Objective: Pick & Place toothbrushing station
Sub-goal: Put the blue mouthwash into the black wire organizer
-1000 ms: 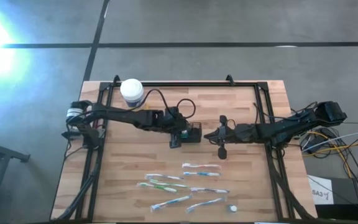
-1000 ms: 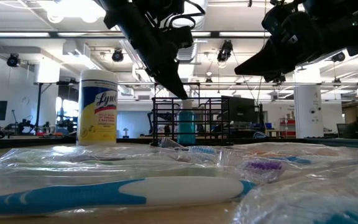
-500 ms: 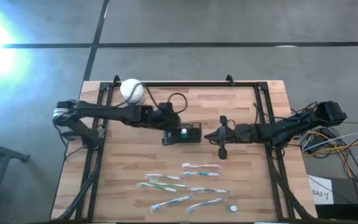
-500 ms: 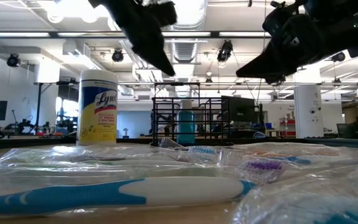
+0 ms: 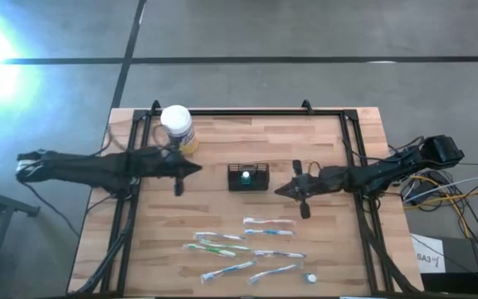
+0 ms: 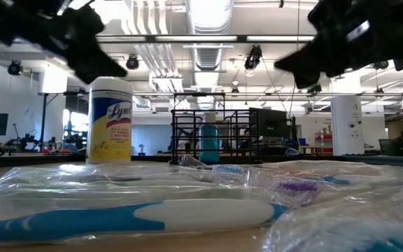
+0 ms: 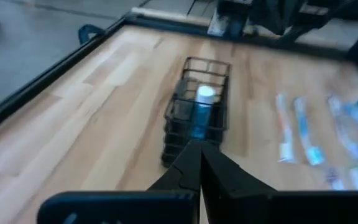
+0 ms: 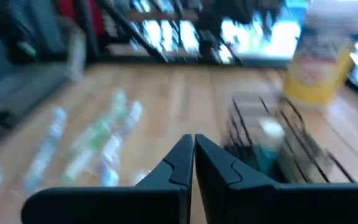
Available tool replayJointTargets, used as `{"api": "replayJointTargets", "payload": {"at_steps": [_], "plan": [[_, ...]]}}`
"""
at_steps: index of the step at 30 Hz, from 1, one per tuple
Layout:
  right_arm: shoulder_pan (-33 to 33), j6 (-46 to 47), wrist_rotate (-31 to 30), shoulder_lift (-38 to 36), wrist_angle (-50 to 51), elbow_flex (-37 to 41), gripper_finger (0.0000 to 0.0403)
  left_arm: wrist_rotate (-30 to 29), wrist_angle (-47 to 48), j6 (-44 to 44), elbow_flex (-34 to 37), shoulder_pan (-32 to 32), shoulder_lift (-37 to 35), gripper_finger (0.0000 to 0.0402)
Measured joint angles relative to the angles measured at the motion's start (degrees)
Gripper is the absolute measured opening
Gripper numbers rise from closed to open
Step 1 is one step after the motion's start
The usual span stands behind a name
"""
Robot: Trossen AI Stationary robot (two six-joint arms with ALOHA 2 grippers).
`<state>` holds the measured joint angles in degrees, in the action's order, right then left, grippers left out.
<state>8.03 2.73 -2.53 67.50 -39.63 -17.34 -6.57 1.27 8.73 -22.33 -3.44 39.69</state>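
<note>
The left tool (image 5: 196,169), fingers together and empty, has pulled back from the wire-mesh caddy (image 5: 248,177), which stands at mid-table (image 5: 322,141) holding a blue tube (image 6: 209,142). The right tool (image 5: 279,190), fingers together, hovers just beside the caddy.

Bare bench (image 5: 214,149) lies on both sides of the toothbrushing station (image 5: 248,177); white-lidded jar (image 5: 177,125) stands behind-left, bagged toothbrushes (image 5: 243,247) crowd the front, both well apart
</note>
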Motion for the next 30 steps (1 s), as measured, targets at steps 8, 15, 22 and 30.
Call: {"api": "replayJointTargets", "payload": {"at_steps": [8,15,22,30], "plan": [[0.0,1.4,1.0,-4.6,-9.4,4.2,0.0013,-0.3,-2.3,0.8,12.0,0.3,-18.7,0.0004],[0.0,6.0,0.7,-8.3,-7.4,3.6,0.0013,-0.4,-3.3,0.4,17.9,0.3,-24.3,0.0004],[1.6,7.9,0.5,-9.5,9.6,-2.8,0.0013,-0.3,-5.5,1.4,21.8,0.3,-27.0,0.0008],[10.5,21.2,-12.8,-6.4,60.1,-27.3,0.0013,-0.3,-4.3,3.6,21.8,0.3,-26.9,0.0009]]}}
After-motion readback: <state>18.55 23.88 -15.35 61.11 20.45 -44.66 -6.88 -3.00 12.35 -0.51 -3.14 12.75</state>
